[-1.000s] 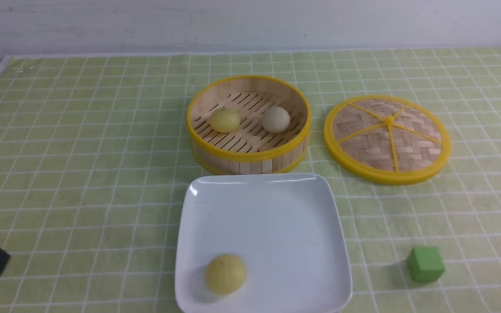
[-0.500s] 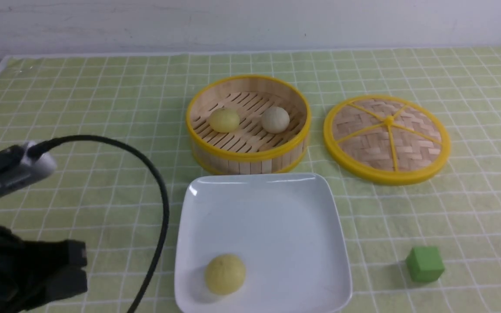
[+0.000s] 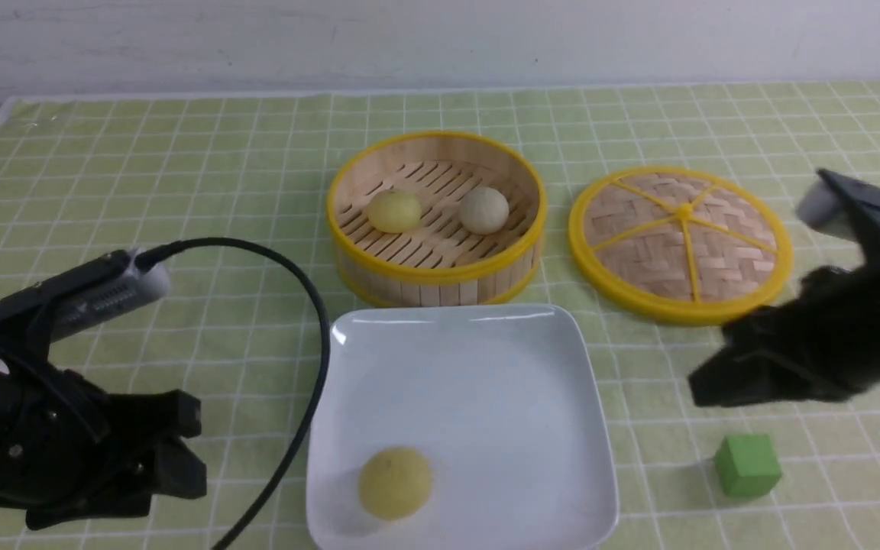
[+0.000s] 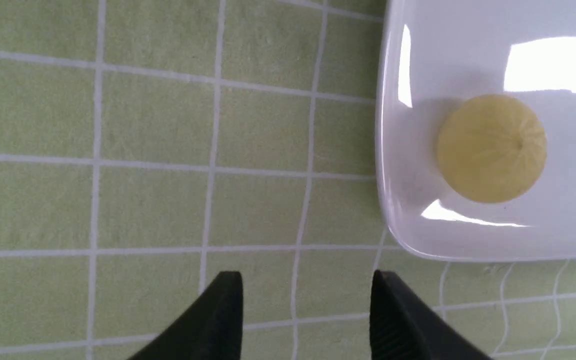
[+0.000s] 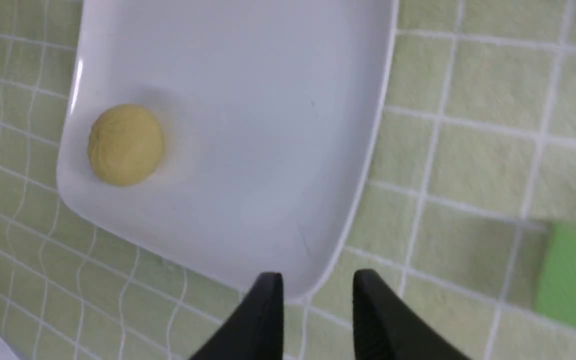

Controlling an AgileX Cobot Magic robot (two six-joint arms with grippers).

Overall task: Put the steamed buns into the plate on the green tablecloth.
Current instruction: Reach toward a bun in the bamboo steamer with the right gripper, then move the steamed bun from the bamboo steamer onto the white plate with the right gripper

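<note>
The white square plate [image 3: 486, 382] lies on the green tablecloth [image 3: 180, 191], with one pale yellow bun [image 3: 395, 483] in its near left corner. A second yellow bun [image 3: 394, 211] and a greyish-beige bun [image 3: 483, 210] sit in the bamboo steamer [image 3: 436, 279] behind the plate. My left gripper [image 3: 195, 447] hovers left of the plate, open and empty. In the left wrist view its fingertips [image 4: 228, 300] are over bare cloth beside the plate rim [image 4: 385, 150] and the bun [image 4: 492, 148]. My right gripper [image 3: 703, 386] is right of the plate, narrowly open [image 5: 318, 280] and empty, near the plate's corner [image 5: 268, 100].
The woven bamboo lid [image 3: 681, 244] lies right of the steamer, partly behind my right arm. A green cube [image 3: 747, 464] sits on the cloth just below my right gripper, and shows in the right wrist view [image 5: 573, 275]. A black cable [image 3: 310, 305] loops from my left arm.
My left arm has come in from the lower left and moved towards the plate. My right arm has entered from the right within the last half second. Buns, plate and cube have not moved.
</note>
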